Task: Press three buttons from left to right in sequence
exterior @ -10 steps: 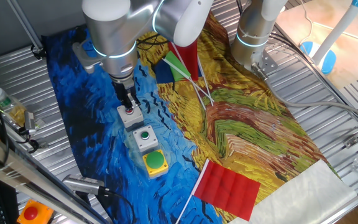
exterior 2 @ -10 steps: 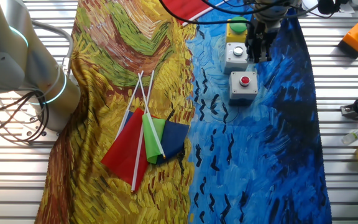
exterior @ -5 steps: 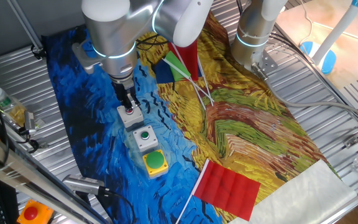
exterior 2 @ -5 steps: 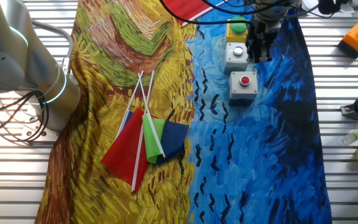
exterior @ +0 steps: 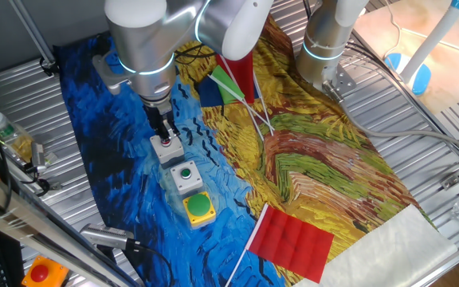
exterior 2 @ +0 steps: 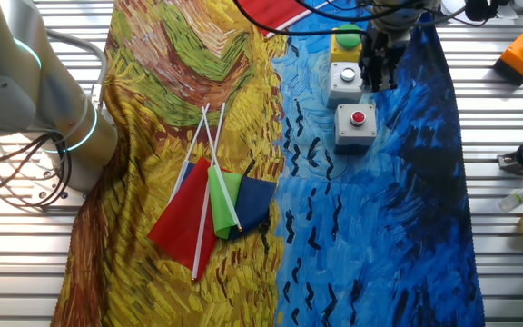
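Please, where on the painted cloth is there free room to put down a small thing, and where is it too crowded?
Free: the blue cloth below the red-button box, and the yellow cloth between the small flags and the red flag. Crowded: the row of red-button box, green-button box and yellow box, where the tool hangs.

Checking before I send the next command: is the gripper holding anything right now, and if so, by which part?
Nothing is held. The gripper hangs tips-down by the grey box with the red button; contact with it cannot be told.
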Robot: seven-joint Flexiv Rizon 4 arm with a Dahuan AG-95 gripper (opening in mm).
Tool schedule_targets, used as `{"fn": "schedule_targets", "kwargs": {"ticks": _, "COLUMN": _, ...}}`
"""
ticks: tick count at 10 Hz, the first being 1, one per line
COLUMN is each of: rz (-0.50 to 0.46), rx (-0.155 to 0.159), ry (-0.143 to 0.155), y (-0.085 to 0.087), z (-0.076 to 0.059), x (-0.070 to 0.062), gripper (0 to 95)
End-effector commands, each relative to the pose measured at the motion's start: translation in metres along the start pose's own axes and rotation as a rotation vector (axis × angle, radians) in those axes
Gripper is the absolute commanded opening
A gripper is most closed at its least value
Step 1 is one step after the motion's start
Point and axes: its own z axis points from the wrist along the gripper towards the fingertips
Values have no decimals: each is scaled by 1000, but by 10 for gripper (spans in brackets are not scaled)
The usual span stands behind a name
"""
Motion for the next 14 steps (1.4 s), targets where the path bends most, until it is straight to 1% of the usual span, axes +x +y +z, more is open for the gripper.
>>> {"fn": "schedule_targets", "kwargs": {"ticks": 1, "rz": 0, "rx": 0, "ry": 0, "y": 0, "z": 0, "x": 0, "gripper": 0}}
{"fn": "schedule_targets", "kwargs": {"ticks": 2, "rz": 0, "rx": 0, "ry": 0, "y": 0, "z": 0, "x": 0, "gripper": 0}}
{"fn": "schedule_targets", "kwargs": {"ticks": 3, "rz": 4, "rx": -56, "ry": 63, "y": 0, "z": 0, "x": 0, "gripper": 0}}
{"fn": "schedule_targets", "kwargs": {"ticks": 4, "rz": -3, "rx": -75, "ry": 80, "y": 0, "z": 0, "x": 0, "gripper": 0}}
{"fn": "schedule_targets", "kwargs": {"ticks": 6, "rz": -12, "rx": -88, "ry": 99, "y": 0, "z": 1, "x": 0, "gripper": 380}}
{"fn": "schedule_targets", "kwargs": {"ticks": 9, "rz": -12, "rx": -87, "ry": 102, "y": -1, "z": 1, "x": 0, "gripper": 380}}
{"fn": "schedule_targets", "kwargs": {"ticks": 10, "rz": -12, "rx": -87, "ry": 99, "y": -1, "z": 3, "x": 3, "gripper": 380}}
{"fn": "schedule_targets", "kwargs": {"ticks": 11, "rz": -15, "rx": -84, "ry": 92, "y": -2, "z": 4, "x": 6, "gripper": 380}}
{"fn": "schedule_targets", "kwargs": {"ticks": 12, "rz": -17, "rx": -68, "ry": 83, "y": -2, "z": 5, "x": 7, "gripper": 380}}
{"fn": "schedule_targets", "kwargs": {"ticks": 13, "rz": -8, "rx": -49, "ry": 65, "y": -2, "z": 5, "x": 8, "gripper": 380}}
{"fn": "schedule_targets", "kwargs": {"ticks": 14, "rz": 6, "rx": -53, "ry": 56, "y": -2, "z": 5, "x": 7, "gripper": 380}}
